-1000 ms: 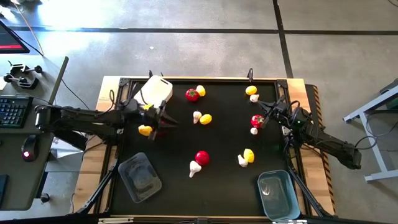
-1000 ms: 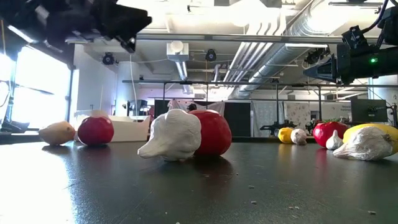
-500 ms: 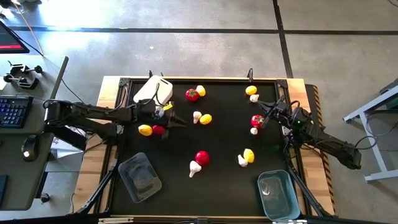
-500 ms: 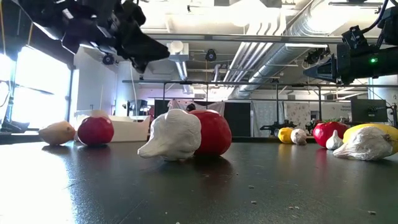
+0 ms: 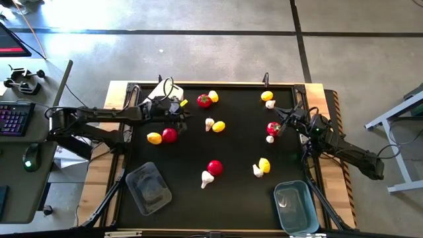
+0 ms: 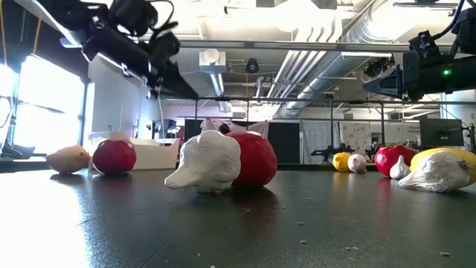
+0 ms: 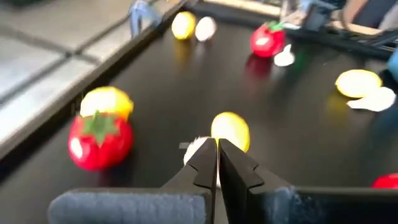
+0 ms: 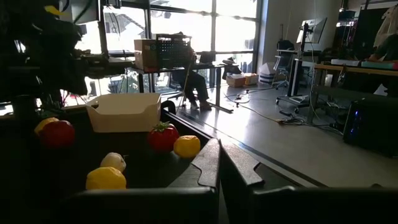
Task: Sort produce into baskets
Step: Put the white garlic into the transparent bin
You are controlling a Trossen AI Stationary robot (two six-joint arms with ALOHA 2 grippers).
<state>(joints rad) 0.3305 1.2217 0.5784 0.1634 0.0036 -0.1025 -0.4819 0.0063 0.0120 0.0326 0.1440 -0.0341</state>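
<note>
Near edge: clear tub (image 5: pixel 149 187) and blue tub (image 5: pixel 295 205) are sitting at your front corners, no produce showing in either.

Mid worktop (image 5: pixel 238 192): loose pieces are lying unsorted, namely a tomato (image 5: pixel 215 166) with a garlic bulb (image 5: pixel 207 178) just beside it, and a lemon (image 5: pixel 264 164) with another garlic bulb (image 5: pixel 257 171) touching it. Closer to the left arm, a lemon (image 5: pixel 154 138) and a tomato (image 5: pixel 169 135) are lying side by side.

Left hand (image 5: pixel 177 110) is hanging above the worktop just beside the white tub (image 5: pixel 158 94), fingers pressed together, gripping nothing visible. Right hand (image 5: pixel 279 127) is waiting at the right edge next to a tomato (image 5: pixel 273 127), also closed and empty.

Far edge: a tomato (image 5: pixel 204 100) and a lemon (image 5: pixel 213 96) are lying by the white tub.

My read: you're sitting between picks. Next move calls for opening the left hand first, then dropping over one piece; the lemon/tomato pair is closest. They're nearly touching, so you're needing a clean straddle on one only. Tub contents aren't visible, so the colour assignment is unclear.
</note>
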